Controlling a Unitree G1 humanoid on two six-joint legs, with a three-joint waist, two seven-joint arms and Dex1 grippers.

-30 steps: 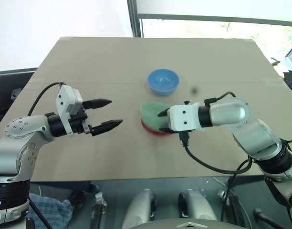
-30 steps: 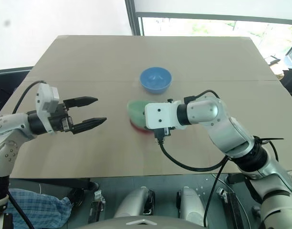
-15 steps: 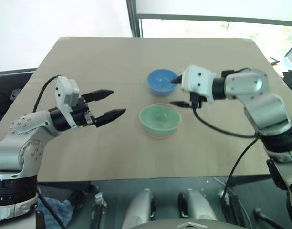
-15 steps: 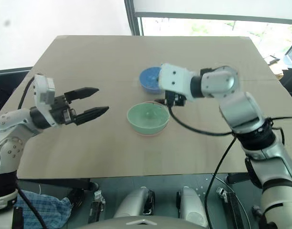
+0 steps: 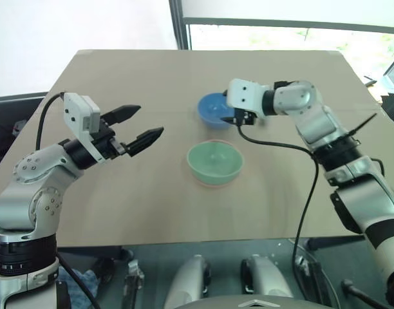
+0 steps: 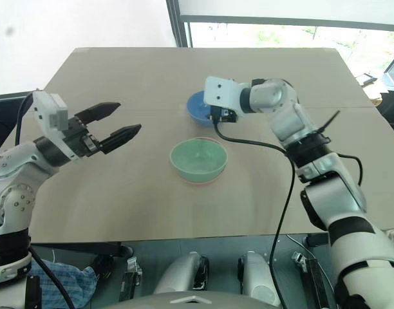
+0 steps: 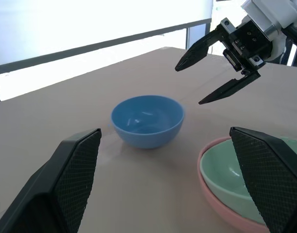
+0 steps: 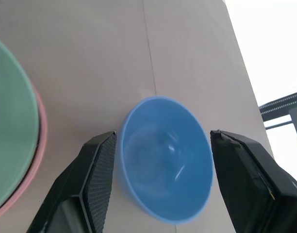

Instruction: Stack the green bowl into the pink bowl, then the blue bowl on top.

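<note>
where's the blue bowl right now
In the left eye view the blue bowl sits on the table just beyond the green bowl, which is nested in the pink bowl; the right tool hovers open above it.

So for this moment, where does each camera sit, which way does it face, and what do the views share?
Left and right eye views: on the head, looking forward and down at the tan table; both arms show.
Left wrist view: looks along the left gripper at the round sky-blue plastic bowl; its open fingers show.
Right wrist view: looks down between the right gripper's open fingers at the same bowl.
Shared: the mint-green bowl nested in the salmon-pink bowl.
</note>
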